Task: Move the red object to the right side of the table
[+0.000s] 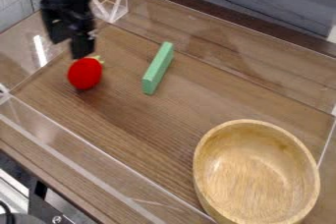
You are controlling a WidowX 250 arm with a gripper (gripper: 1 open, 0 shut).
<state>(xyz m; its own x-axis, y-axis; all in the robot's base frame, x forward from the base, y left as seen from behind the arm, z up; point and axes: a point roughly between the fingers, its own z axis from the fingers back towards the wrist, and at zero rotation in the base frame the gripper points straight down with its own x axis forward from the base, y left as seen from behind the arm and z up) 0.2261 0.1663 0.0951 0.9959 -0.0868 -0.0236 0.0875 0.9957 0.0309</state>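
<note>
The scene is evenly and fairly brightly lit from above, with soft, short shadows under the red object [85,74] and along the green block [159,68]. Pale glare streaks lie at the left side of the table, on the clear acrylic wall [79,164]. The picture is small and coarse, and the dark gripper [69,36] is smeared by blur.

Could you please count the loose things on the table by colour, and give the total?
Red: 1, the toy fruit
Green: 1, the long block
Light wood: 1, the round bowl
Total: 3
</note>
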